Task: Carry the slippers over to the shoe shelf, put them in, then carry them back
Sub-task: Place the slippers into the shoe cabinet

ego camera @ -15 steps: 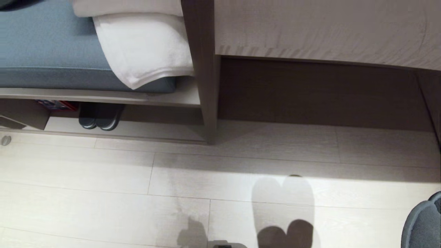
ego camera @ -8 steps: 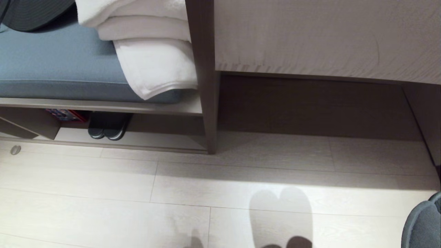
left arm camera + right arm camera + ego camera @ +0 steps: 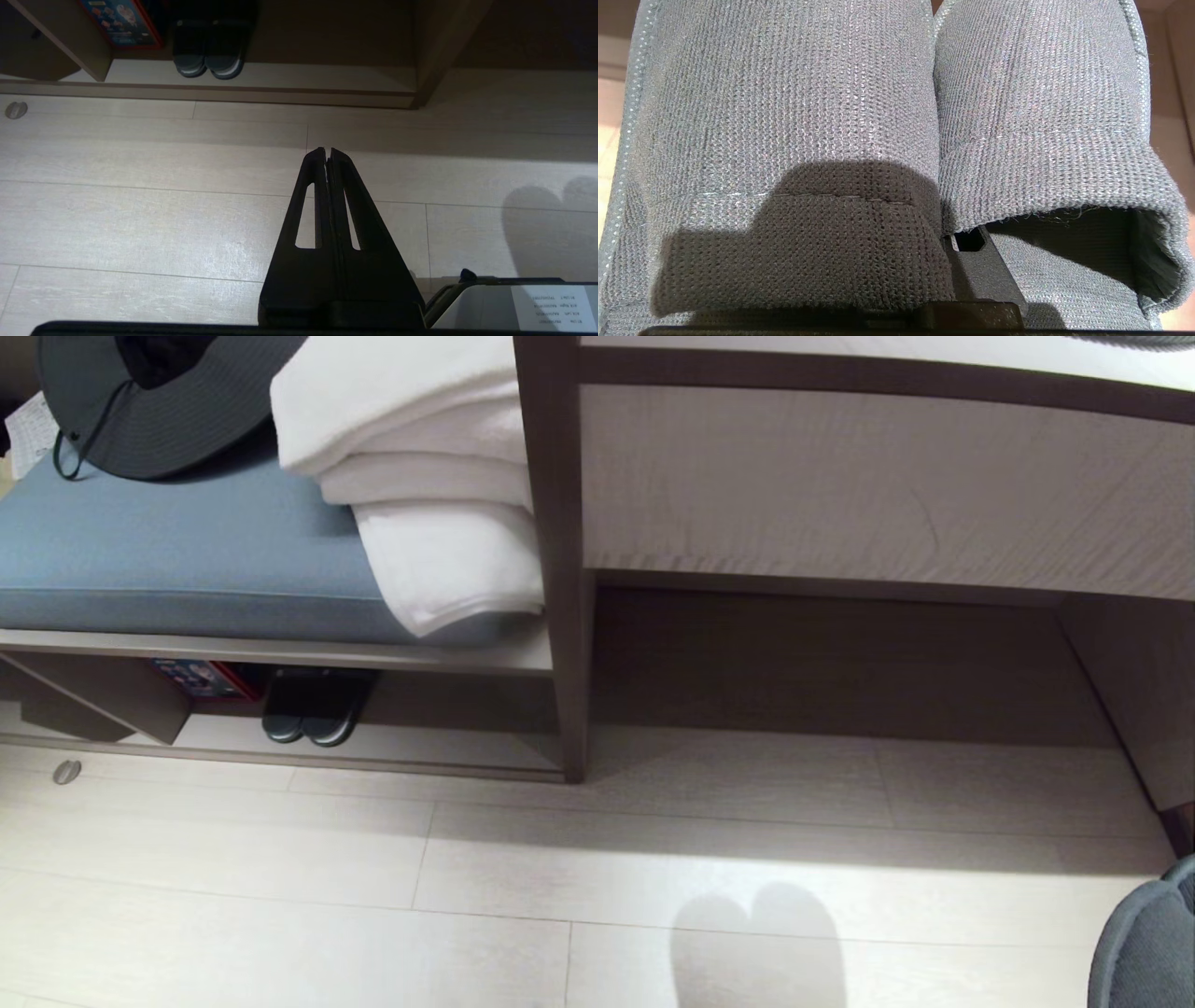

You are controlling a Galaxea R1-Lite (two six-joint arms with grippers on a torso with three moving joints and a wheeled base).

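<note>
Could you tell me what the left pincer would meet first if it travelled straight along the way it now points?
Probably the bare floor: the shut left pincer aims at planks before the shoe shelf, though depth is unclear.

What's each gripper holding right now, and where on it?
Right gripper is shut on the slippers, fingers pushed in under the toe bands. Left gripper is shut and empty.

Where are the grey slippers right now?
The slippers fill the right wrist view, held side by side on the right tool; the head view shows them at its bottom right corner over the floor, far right of the shoe shelf.
</note>
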